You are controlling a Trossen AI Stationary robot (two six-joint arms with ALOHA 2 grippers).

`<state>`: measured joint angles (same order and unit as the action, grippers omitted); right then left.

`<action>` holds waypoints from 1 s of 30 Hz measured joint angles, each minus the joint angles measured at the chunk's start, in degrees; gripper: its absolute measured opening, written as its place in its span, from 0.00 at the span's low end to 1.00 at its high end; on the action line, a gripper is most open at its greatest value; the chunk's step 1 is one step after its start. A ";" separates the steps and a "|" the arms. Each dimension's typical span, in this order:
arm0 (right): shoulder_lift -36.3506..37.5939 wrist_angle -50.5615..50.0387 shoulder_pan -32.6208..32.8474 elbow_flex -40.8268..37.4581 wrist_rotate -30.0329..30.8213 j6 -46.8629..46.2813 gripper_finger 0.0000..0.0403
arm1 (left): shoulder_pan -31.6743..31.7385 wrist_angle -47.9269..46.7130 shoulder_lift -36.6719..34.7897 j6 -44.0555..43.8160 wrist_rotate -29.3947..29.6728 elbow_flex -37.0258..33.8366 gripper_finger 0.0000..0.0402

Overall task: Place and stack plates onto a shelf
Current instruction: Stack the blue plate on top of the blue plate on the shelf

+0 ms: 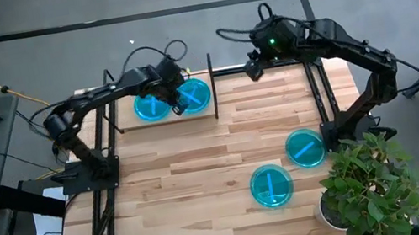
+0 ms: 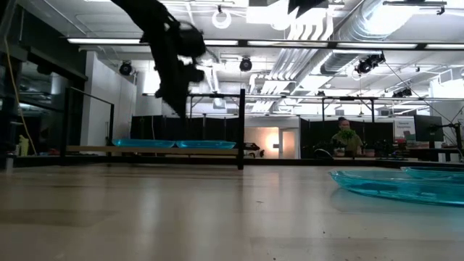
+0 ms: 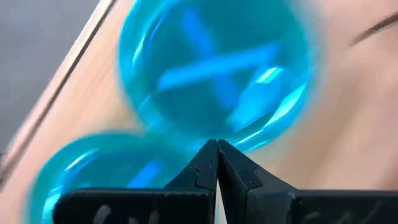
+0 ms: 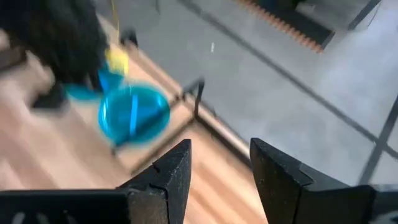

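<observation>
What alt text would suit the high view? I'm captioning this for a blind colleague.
Seen from above, the left gripper hangs with its fingers shut over two blue plates side by side on the shelf at the table's far left. Two more plates lie on the tabletop near a potted plant, and the right gripper moves, part open, at the far edge.
</observation>
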<state>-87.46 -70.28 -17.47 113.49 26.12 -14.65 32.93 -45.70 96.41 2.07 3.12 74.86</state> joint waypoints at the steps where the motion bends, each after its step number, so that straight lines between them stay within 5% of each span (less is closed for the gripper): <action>1: 0.00 -2.20 0.10 0.00 -0.77 -0.21 0.37 | -0.04 2.90 -1.99 -1.27 -3.07 -1.06 0.00; 5: 2.05 -4.68 2.13 -6.08 -1.30 -2.13 0.37 | -1.64 20.30 -12.04 -6.27 -12.35 -8.45 0.00; 10: 11.14 5.12 6.10 -25.43 -6.07 -9.04 0.37 | -4.74 36.80 -24.50 -13.36 -17.26 -19.20 0.00; 18: 20.83 20.99 12.47 -51.78 -38.94 -22.48 0.37 | -10.28 44.33 -36.87 -20.42 -17.90 -27.82 0.00; 20: 21.52 22.32 14.89 -56.74 -43.10 -25.61 0.37 | -11.02 44.26 -38.28 -20.92 -17.88 -28.30 0.00; 30: 21.55 42.43 24.27 -80.56 -39.16 -41.54 0.37 | -11.67 44.35 -39.22 -21.97 -17.78 -28.32 0.00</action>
<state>-65.91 -27.85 6.80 32.94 -13.04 -56.19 21.26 -1.34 57.19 -19.90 -14.66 46.54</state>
